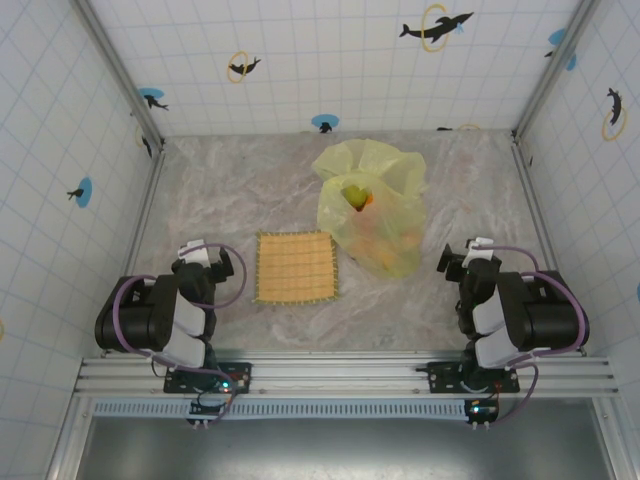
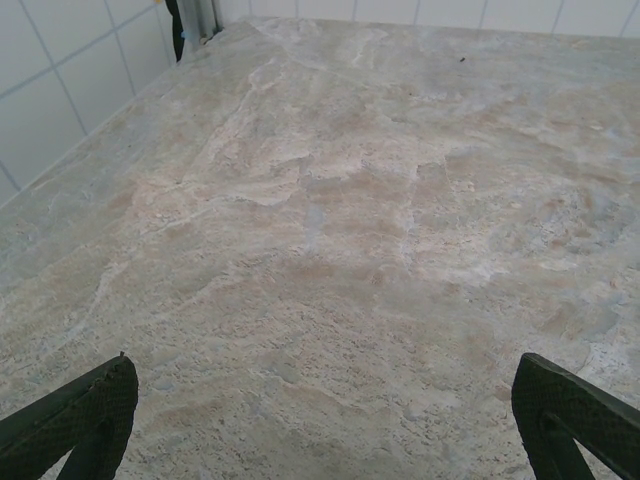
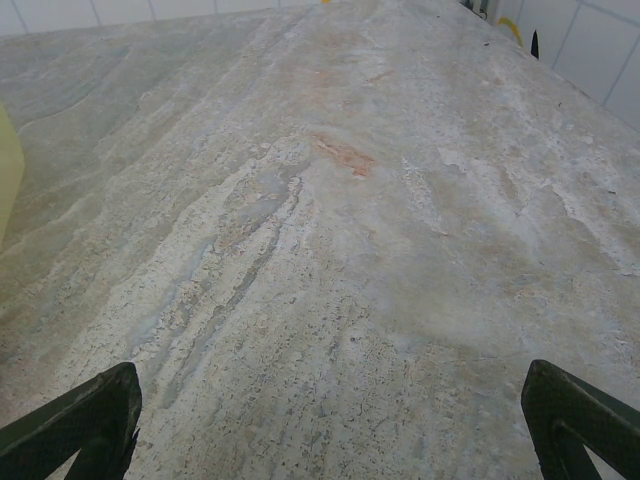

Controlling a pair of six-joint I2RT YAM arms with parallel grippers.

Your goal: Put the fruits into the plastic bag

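Note:
The yellow-green plastic bag (image 1: 375,205) lies on the marble table, right of centre, its mouth toward the back. Fruits show inside it: a green one (image 1: 354,194) and an orange one (image 1: 368,201) at the opening, more orange shapes through the film lower down. A sliver of the bag (image 3: 8,180) shows at the left edge of the right wrist view. My left gripper (image 1: 205,258) rests near the front left, open, with bare table between its fingertips (image 2: 95,410). My right gripper (image 1: 462,260) sits near the front right, open and empty, its fingertips (image 3: 580,410) wide apart.
A tan woven mat (image 1: 295,266) lies bare at the table's centre front, between the two arms. Tiled walls with dolphin stickers enclose the table (image 1: 220,190) on three sides.

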